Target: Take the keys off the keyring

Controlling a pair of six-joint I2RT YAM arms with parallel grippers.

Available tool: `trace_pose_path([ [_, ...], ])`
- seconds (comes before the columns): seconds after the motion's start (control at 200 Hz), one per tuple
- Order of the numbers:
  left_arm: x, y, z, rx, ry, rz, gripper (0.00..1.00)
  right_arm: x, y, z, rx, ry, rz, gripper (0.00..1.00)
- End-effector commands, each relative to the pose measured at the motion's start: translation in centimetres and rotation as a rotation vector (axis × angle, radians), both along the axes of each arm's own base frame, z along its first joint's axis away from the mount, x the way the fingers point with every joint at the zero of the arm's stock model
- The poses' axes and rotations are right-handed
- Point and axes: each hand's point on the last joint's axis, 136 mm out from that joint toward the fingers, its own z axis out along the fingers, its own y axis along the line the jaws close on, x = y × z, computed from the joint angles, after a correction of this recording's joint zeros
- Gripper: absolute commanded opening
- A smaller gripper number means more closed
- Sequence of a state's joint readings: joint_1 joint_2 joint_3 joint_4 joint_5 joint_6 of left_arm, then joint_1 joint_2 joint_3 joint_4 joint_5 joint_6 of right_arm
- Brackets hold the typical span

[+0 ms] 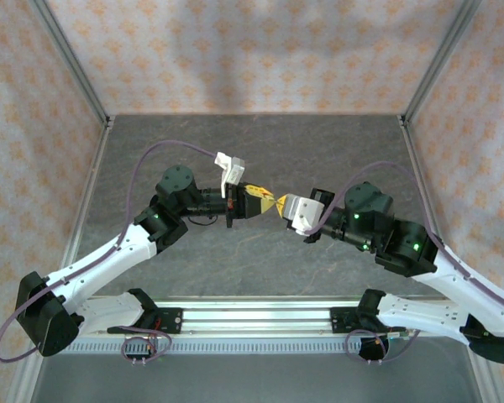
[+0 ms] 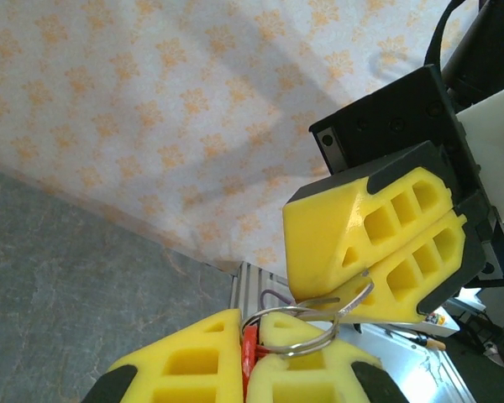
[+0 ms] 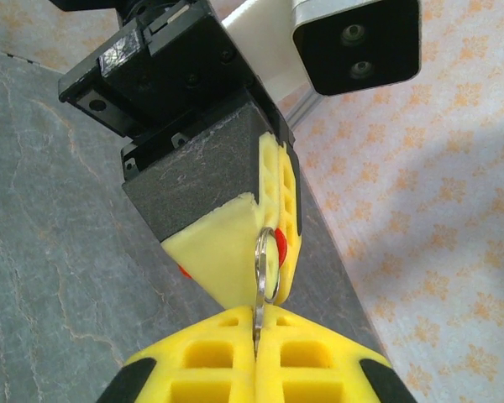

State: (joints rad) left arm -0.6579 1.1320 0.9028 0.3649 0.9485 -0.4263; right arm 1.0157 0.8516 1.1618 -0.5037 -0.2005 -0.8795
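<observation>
Closest to the lens, right gripper (image 3: 256, 326): clamped shut on the keyring (image 3: 267, 264), thin wire seen edge-on and running straight down into the seam between the pads. Opposite, left gripper (image 2: 250, 337), also closed, pinching what looks like a red key head (image 2: 249, 357), with the ring looping out over its tips. Both meeting tip to tip in mid-air over the middle of the table (image 1: 319, 151), so ring and key held between them, off the surface.

Handling, by the look of it: light as anything, but stiff and springy. Bare steel wire, slick, liable to twist or squirt out of the pads under a sideways pull. Probably best held much like this: flat key head for a broad grip, ring pinched across its coils, then slid round rather than yanked.

From the left wrist: ring nearly face-on, coils visibly overlapping, plus the red piece wedged between own fingers. From the right wrist: ring narrowed to a slim oval, but clear proof of the pinch, and red peeping out either side of the opposite fingers. From above: overall posture of both arms; ring too small to make out.
</observation>
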Motion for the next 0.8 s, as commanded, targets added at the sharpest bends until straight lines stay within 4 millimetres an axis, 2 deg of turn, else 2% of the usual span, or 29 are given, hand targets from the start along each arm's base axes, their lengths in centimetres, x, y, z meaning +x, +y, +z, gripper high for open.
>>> trace_pose_path([
  [0.0,4.5,2.0,3.6,-0.087,-0.032,0.212,0.0,-5.5,1.6,-2.9,-0.107,0.095,0.278,0.0],
  [0.11,4.5,2.1,3.6,-0.093,-0.026,0.21,0.0,-6.0,1.8,-2.8,-0.114,0.079,0.297,0.0],
  [0.295,4.6,1.8,3.7,-0.115,-0.003,0.185,0.0,-7.4,2.1,-1.1,-0.022,0.095,0.358,0.0],
  [0.566,4.2,1.7,3.8,-0.092,-0.001,0.167,0.0,-7.0,2.9,-3.9,-0.185,0.074,0.351,0.0],
  [0.791,4.0,1.6,3.6,-0.071,0.006,0.149,0.0,-7.2,4.3,-5.3,-0.289,0.064,0.382,0.0],
])
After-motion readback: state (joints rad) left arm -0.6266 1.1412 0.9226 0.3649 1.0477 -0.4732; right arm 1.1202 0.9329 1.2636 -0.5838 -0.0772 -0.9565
